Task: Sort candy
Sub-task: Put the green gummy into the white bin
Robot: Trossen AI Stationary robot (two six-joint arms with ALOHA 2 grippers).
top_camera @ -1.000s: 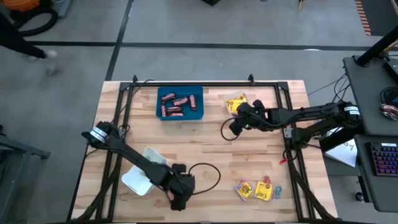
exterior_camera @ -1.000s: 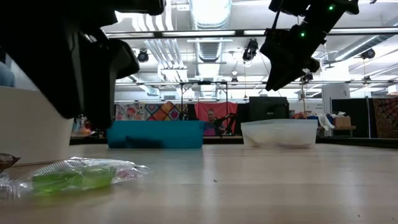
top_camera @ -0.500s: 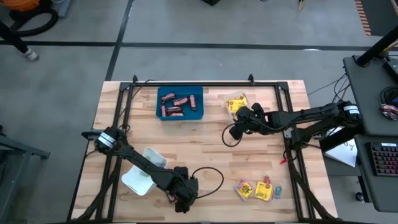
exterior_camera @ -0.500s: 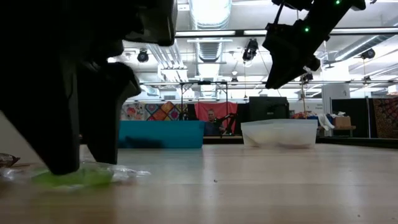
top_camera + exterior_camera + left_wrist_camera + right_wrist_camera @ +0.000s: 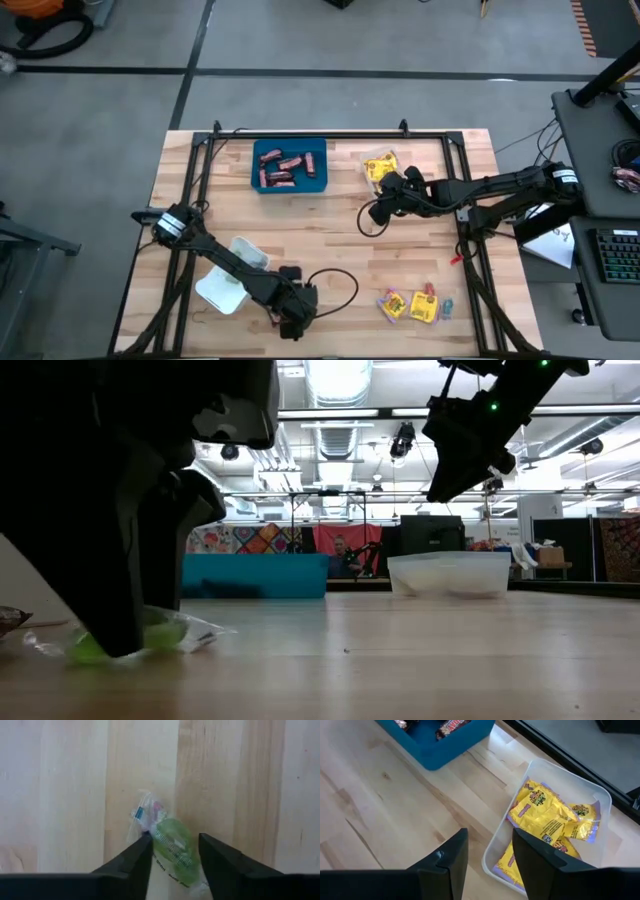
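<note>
Left gripper (image 5: 174,851): down at the table's near edge, fingers (image 5: 134,860) set on either side of a green sweet (image 5: 172,844) in a clear wrapper; whether they press it or only flank it I cannot tell.
Green sweet: lying on the bare wood, under the left gripper in the low view (image 5: 150,635).
Right gripper (image 5: 487,851): above the table beside the clear tray (image 5: 540,770), fingers apart, nothing between them.
Yellow packets (image 5: 547,817): several inside the clear tray.
Brown-red bars (image 5: 285,167): in the blue tray (image 5: 256,180) at the far side.
Loose candy (image 5: 412,303): small heap of yellow and pastel pieces on the wood near the right front corner.
White tray (image 5: 218,290): by the left arm, partly under it.
</note>
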